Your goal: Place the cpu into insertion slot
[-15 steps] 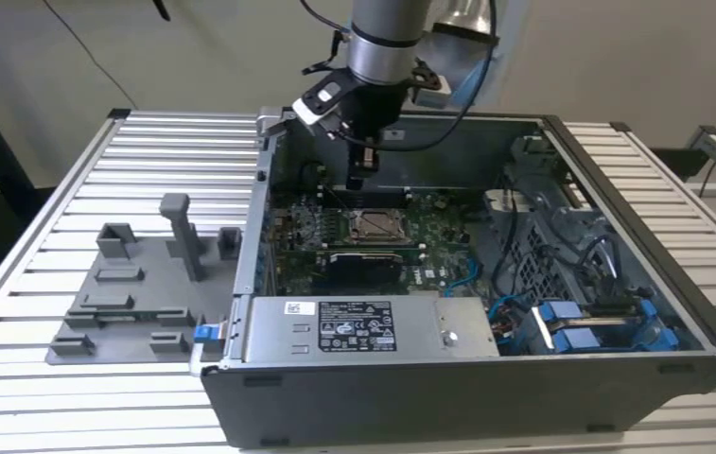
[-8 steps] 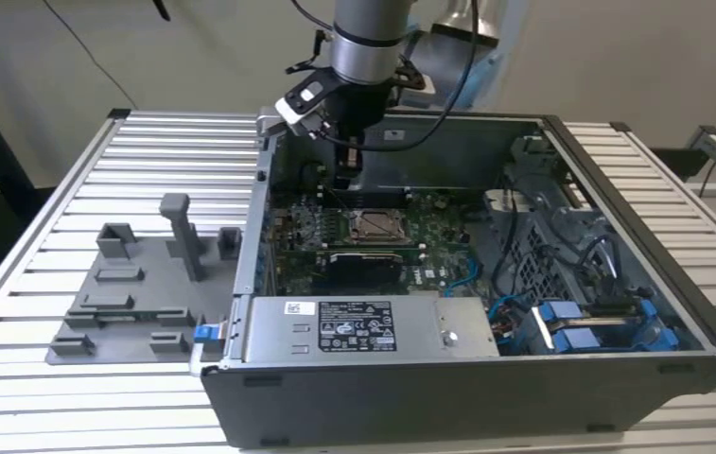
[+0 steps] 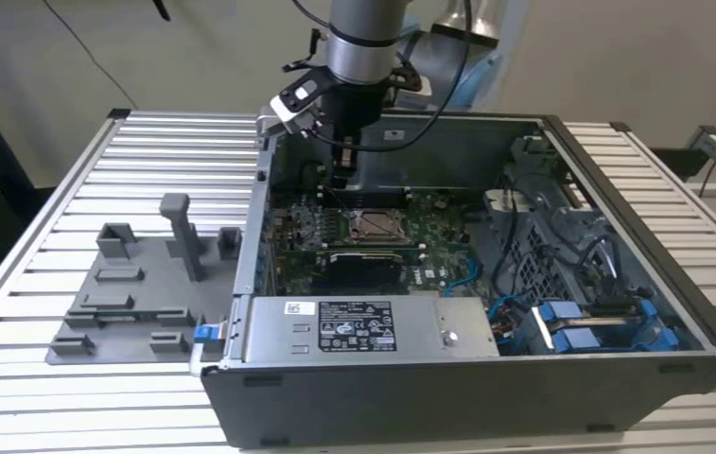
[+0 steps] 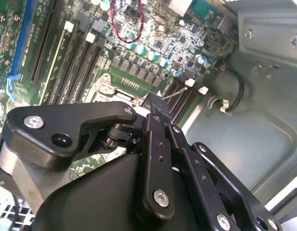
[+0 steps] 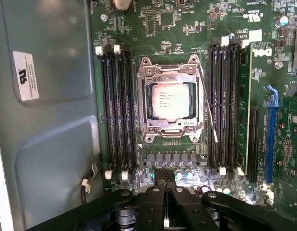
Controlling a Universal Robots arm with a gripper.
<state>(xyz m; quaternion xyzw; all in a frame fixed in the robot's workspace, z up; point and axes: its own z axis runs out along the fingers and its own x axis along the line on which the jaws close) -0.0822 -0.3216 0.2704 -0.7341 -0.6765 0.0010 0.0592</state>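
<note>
Pincer: the pincer (image 5: 163, 174) hangs inside the open computer case (image 3: 459, 402). Its two black fingers (image 5: 155, 202) are drawn narrow together, and I see nothing between them.
Pincer's place: over the edge of the green board (image 5: 177, 29), near the socket but apart from it. As far as I can see, it touches nothing.
Chip: the chip (image 5: 171, 101) lies flat in the socket (image 5: 170, 131), pale metal face up, with the shiny frame on all four sides.
Lever: the thin wire lever (image 5: 208, 108) runs slanted just beside the frame. I cannot tell whether it is latched.
Neighbours: long black strips (image 5: 117, 106) flank the socket on both sides.
Step in hand: to my eye the placing is done, since the chip sits squarely in its seat and the pincer is empty and clear of it.
What remains: nothing of the placing itself, by my judgement.
Writing: the chip's face carries dark print. A white sticker (image 5: 25, 74) sits on the case's grey inner wall, and a large label (image 3: 358, 326) on the power box at the front.
Around: the case stands on a slatted metal surface (image 3: 143, 151), with a grey moulded tray (image 3: 118, 303) beside it.
</note>
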